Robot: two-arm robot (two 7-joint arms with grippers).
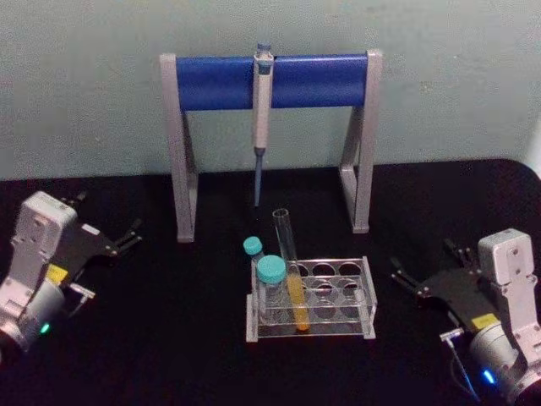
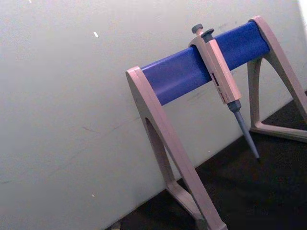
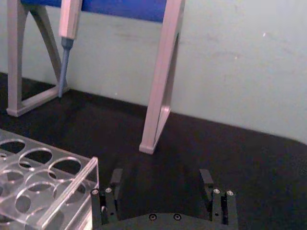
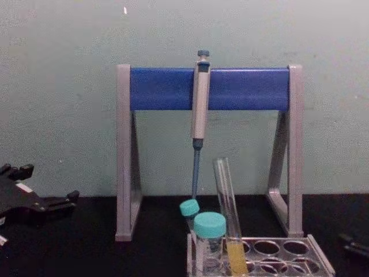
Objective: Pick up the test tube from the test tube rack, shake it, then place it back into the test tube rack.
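The test tube stands leaning in the front left part of the clear test tube rack, with yellow-orange liquid in its lower part. The chest view shows the test tube rising well above the test tube rack. My left gripper is held open above the black table far to the left, nothing between its fingers. My right gripper sits open just right of the rack. In the right wrist view the right gripper is empty, with the rack's corner beside it.
Two teal-capped vials stand at the rack's left end, close to the tube. Behind the rack is a grey-legged stand with a blue crossbar, and a grey pipette hangs from it over the tube.
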